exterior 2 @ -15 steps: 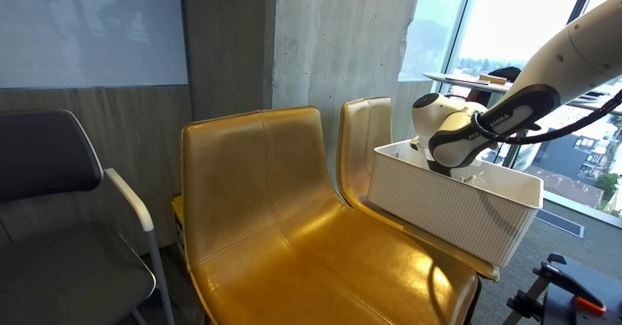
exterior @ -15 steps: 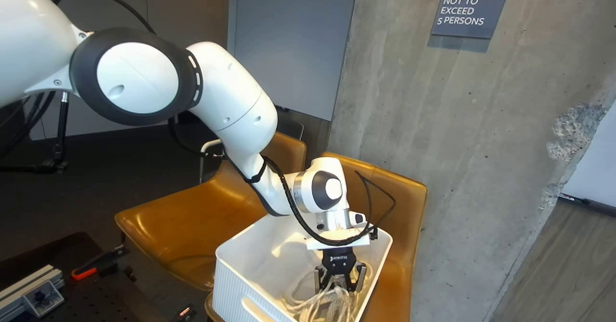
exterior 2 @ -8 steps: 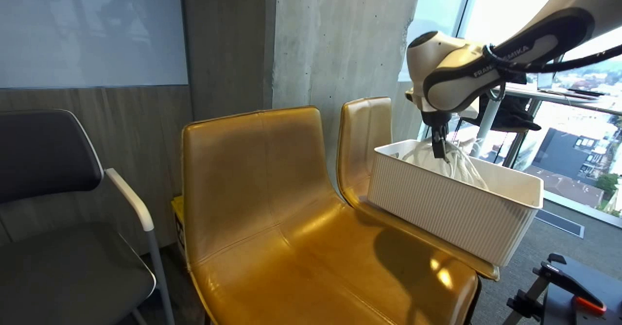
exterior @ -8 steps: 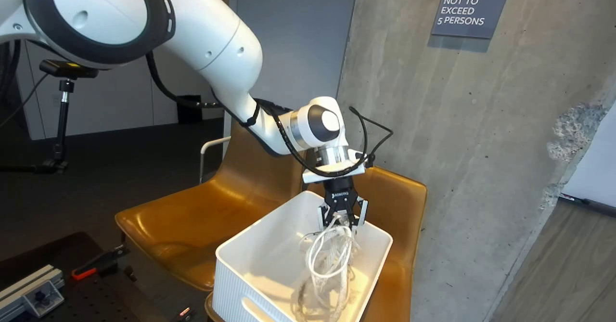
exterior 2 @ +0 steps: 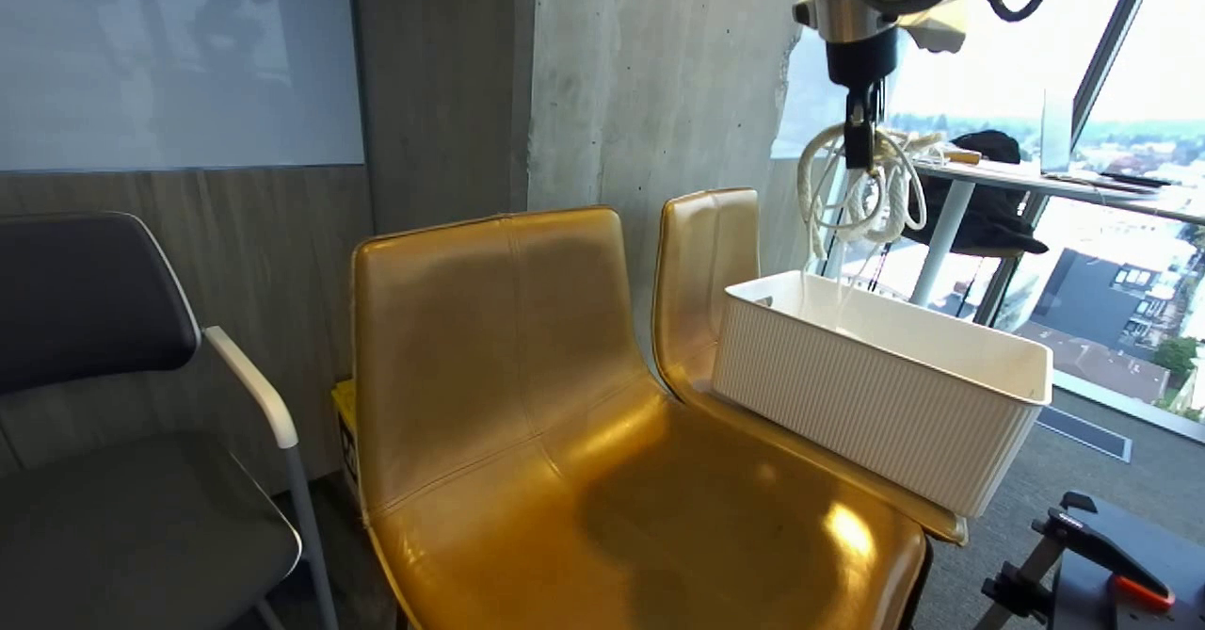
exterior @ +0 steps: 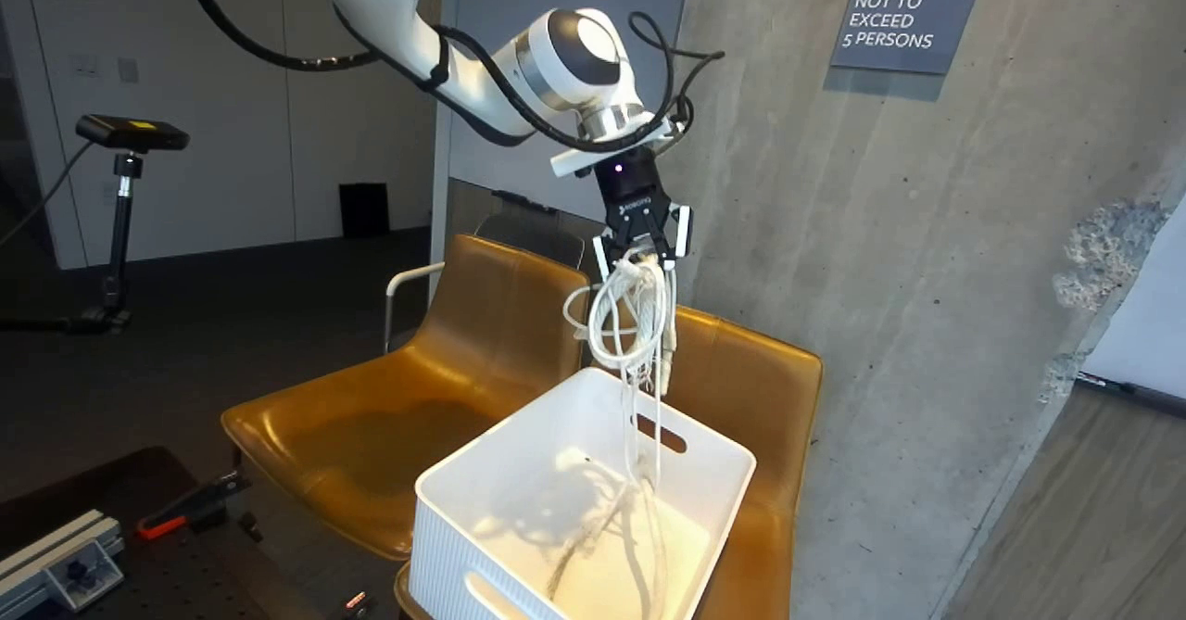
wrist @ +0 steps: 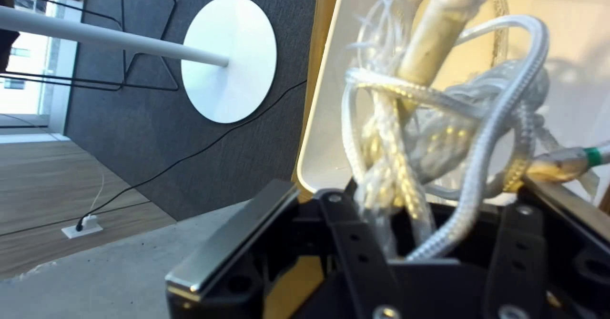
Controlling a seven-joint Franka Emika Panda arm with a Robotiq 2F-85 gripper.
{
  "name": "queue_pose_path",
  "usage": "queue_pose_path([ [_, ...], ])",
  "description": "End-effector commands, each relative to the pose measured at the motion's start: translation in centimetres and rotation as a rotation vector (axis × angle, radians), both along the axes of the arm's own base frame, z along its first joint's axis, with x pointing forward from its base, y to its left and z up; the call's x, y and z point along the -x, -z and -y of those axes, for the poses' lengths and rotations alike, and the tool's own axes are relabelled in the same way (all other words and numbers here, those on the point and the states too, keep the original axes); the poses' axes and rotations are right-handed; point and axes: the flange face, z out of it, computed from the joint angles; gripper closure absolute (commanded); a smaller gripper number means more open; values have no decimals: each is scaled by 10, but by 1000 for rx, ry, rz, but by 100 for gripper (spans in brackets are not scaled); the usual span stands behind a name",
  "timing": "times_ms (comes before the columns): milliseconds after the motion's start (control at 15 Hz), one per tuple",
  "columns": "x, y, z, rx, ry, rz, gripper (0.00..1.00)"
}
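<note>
The rope hangs straight down from the gripper, near the middle of the frame in an exterior view, its long axis running up and down. The gripper's fingers are clamped on the bunch near its top, so most of it dangles beneath the tips. In the wrist view it fills the upper right and reaches down between the fingers at the bottom edge.

The rope is white to cream and braided, gathered in round, loose coils with wispy frayed fibres and a tan end; a piece near the right edge of the wrist view carries a green band. Thin strands trail below the coils, and against the pale surface beneath it is hard to tell where they end.

Below is the white bin, ribbed outside. The coils sit above its rim and apart from it, while the trailing strands drop inside. The bin rests on a tan chair, with another tan chair just beside it.

Farther out, a dark table at the lower left bears a black-and-orange tool. A concrete pillar rises behind, with a sign at the upper right.
</note>
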Motion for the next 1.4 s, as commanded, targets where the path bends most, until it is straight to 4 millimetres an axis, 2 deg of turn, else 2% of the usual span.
queue_pose_path([
  [0,2,-79,-61,38,-43,66,100],
  [200,3,-137,-124,43,-113,116,100],
  [333,5,-166,-171,54,-164,147,100],
  [533,15,-197,-239,62,-238,184,100],
  [667,25,-209,-283,45,-278,196,100],
  [867,42,-206,-349,-6,-333,192,100],
  [933,45,-197,-371,-13,-348,187,100],
  [1000,46,-191,-381,-16,-358,179,100],
  [1200,35,-158,-387,-38,-362,135,100],
  [1333,24,-140,-370,-49,-339,102,100],
])
